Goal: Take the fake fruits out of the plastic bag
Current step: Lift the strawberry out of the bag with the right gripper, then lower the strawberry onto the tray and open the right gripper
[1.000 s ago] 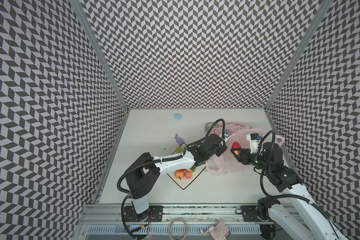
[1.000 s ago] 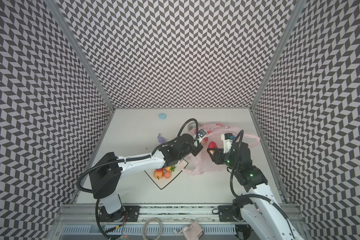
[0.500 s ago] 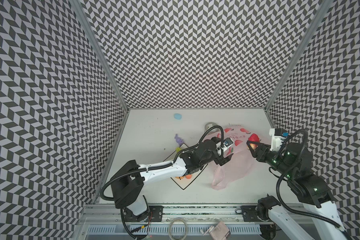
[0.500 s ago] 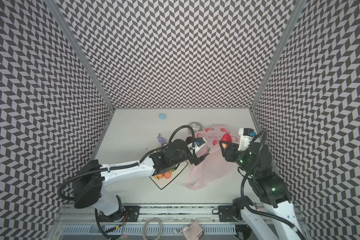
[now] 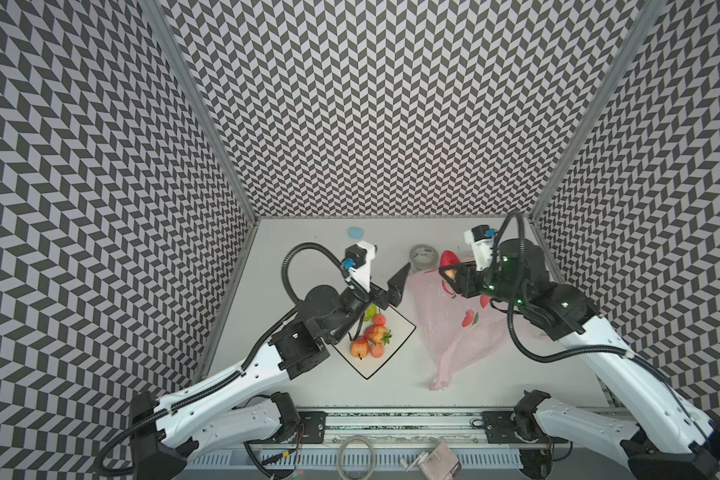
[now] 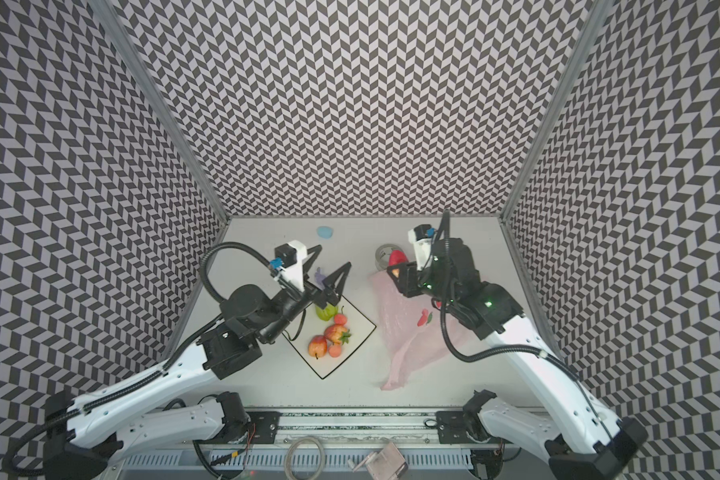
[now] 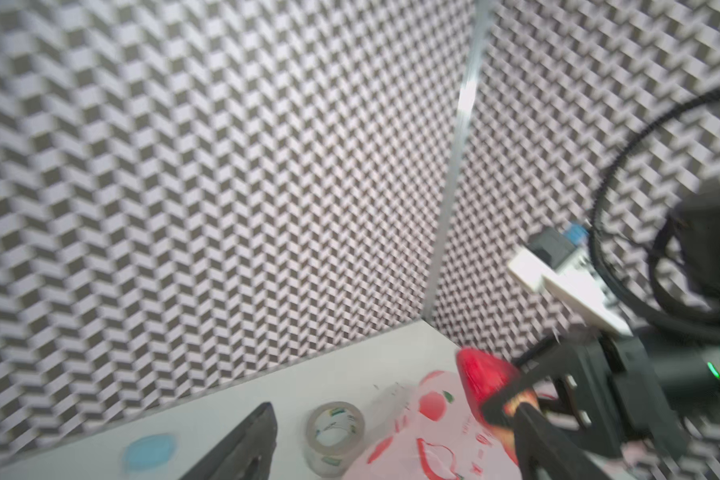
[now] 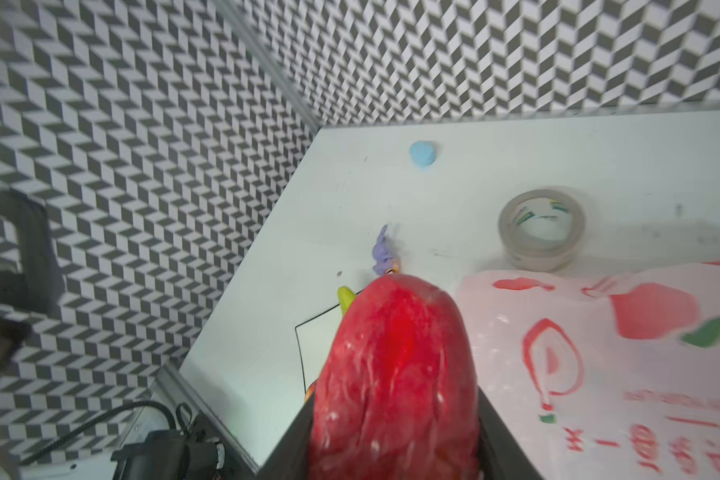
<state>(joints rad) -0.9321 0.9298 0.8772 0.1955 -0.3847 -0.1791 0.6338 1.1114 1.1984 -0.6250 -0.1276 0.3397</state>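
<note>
Right wrist view has a big red fruit (image 8: 395,374) at the bottom lol, squeezed between the 2 black fingers of the right gripper (image 5: 449,272), so that one is clamped on it for sure. Big change from a second ago: the left gripper (image 6: 333,255) was pinched shut at the mouth of the plastic bag (image 5: 454,332). Now it's let go, jaws spread wide with nothing in them, hanging over the far corner of the plate (image 6: 360,328). With nothing holding it up, the bag has flopped flat on the table. The red fruit is up out of it, above the bag's far edge right by the tape roll (image 5: 422,258). So I'd call that 1 more fruit freed. 5 fake fruits (image 5: 376,332) already sit on the plate, and this one probably goes there next. Can't tell if the bag hides any more.
</note>
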